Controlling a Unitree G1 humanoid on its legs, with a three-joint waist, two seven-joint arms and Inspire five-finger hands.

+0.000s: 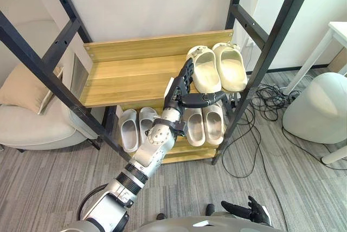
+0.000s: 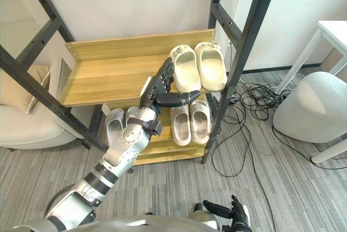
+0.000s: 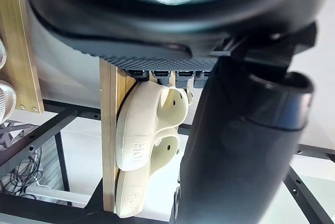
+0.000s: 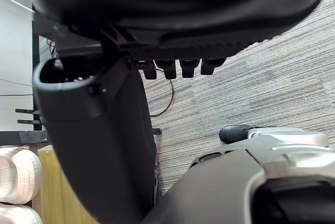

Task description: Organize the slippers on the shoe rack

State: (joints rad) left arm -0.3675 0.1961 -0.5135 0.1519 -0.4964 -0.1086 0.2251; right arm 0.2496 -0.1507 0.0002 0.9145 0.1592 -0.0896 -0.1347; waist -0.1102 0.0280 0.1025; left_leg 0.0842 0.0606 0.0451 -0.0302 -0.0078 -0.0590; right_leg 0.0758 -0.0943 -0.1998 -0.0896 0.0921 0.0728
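The shoe rack point(image 1: 135, 75), a black metal frame carrying wooden shelves, is standing against a pale wall. A cream pair of slippers point(image 1: 207, 72) is sitting side by side at the right end of the upper shelf, toes towards the wall. On the lower shelf a grey pair point(image 1: 129, 130) is lying at the left and a pale pair point(image 1: 212, 123) at the right, partly hidden behind the arm.

The left hand point(image 1: 179, 94) is hovering at the front edge of the upper shelf. Its fingers point(image 1: 187, 73) are lying straight along the outer side of the nearer cream slipper, just beside it (whether they are actually touching it, I cannot tell). Its thumb is sticking out sideways below that slipper's heel, apart from the fingers and closing on nothing. The left wrist view is showing the same: straight fingers next to the cream pair point(image 3: 144, 145), the slippers resting on the wooden board.

The right hand point(image 1: 250, 210) is hanging low above the grey carpet, fingers relaxed and spread, holding nothing.

A light armchair point(image 1: 32, 126) with a cushion point(image 1: 21, 88) is standing left of the rack, a white rounded seat point(image 1: 317, 107) and a white desk point(image 1: 339, 30) to the right, with black cables point(image 1: 265, 96) trailing on the floor beside the rack
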